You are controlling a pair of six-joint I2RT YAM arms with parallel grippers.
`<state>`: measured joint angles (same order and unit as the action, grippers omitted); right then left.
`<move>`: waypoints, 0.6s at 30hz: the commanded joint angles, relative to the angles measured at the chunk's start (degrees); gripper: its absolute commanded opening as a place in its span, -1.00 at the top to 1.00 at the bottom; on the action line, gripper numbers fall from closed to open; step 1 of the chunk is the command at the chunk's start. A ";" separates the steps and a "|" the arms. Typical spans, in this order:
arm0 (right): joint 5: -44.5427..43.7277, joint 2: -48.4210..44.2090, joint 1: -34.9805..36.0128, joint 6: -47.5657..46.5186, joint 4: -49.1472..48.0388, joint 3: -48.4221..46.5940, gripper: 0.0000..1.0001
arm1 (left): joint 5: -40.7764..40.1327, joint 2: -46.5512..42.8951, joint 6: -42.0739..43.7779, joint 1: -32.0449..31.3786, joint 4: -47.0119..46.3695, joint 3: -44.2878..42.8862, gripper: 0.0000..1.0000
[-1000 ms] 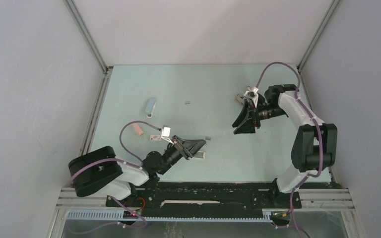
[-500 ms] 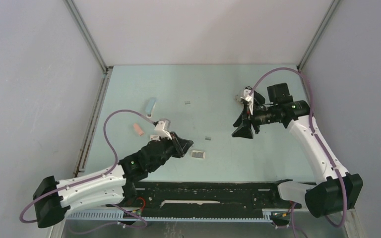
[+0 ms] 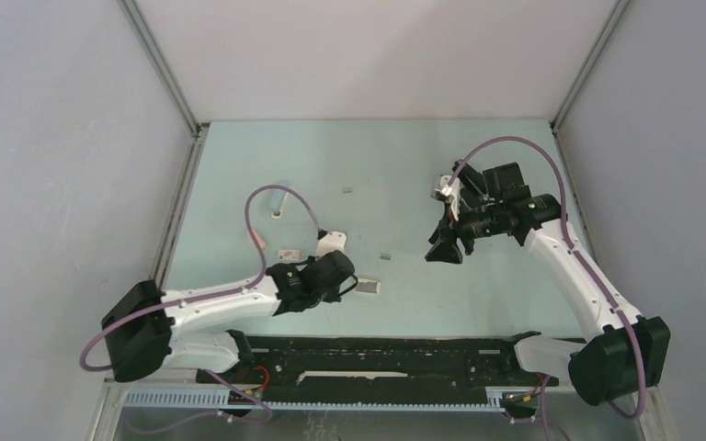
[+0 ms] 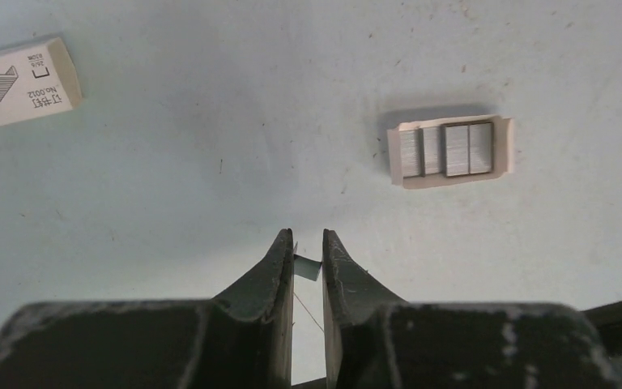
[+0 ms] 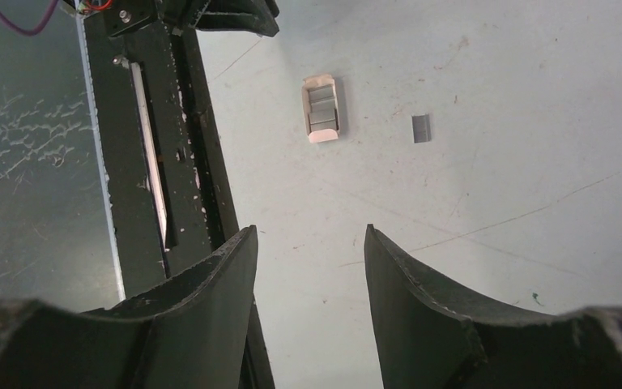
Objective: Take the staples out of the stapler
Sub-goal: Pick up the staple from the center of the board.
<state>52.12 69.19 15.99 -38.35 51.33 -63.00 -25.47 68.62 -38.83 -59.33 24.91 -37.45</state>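
The light blue stapler (image 3: 278,196) lies at the table's left, partly behind the left arm's purple cable. My left gripper (image 3: 344,279) (image 4: 308,243) hangs just left of a small paper tray (image 3: 368,287) (image 4: 451,151) holding silvery staples. Its jaws are nearly together, pinching a tiny silvery strip of staples (image 4: 308,267) at the tips. My right gripper (image 3: 443,250) (image 5: 308,235) hovers over the table's right half, open, with nothing between its fingers. Loose staple bits (image 3: 385,256) (image 5: 421,128) lie on the table, another staple bit (image 3: 347,190) further back.
A white staple box (image 3: 288,254) (image 4: 20,83) and a small pink block (image 3: 259,241) lie left of the left gripper. The black base rail (image 5: 158,162) runs along the near edge. Grey walls close in on three sides.
The left arm has swung round, its gripper staying beside the tray and still pinched. The right gripper has drifted a little toward the near edge, still open.
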 commanded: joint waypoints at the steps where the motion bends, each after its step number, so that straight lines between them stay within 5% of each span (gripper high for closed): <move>1: -0.45 0.11 0.49 0.34 -1.55 0.75 -0.20 | -1.95 6.17 2.90 0.26 2.57 -5.51 0.85; 18: -0.75 0.60 0.91 -0.41 -1.20 1.06 -0.20 | 3.50 17.19 4.62 2.53 -2.36 -7.44 0.67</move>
<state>51.48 69.82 16.60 -38.46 50.83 -62.17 -23.75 84.55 -35.46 -57.34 24.14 -42.19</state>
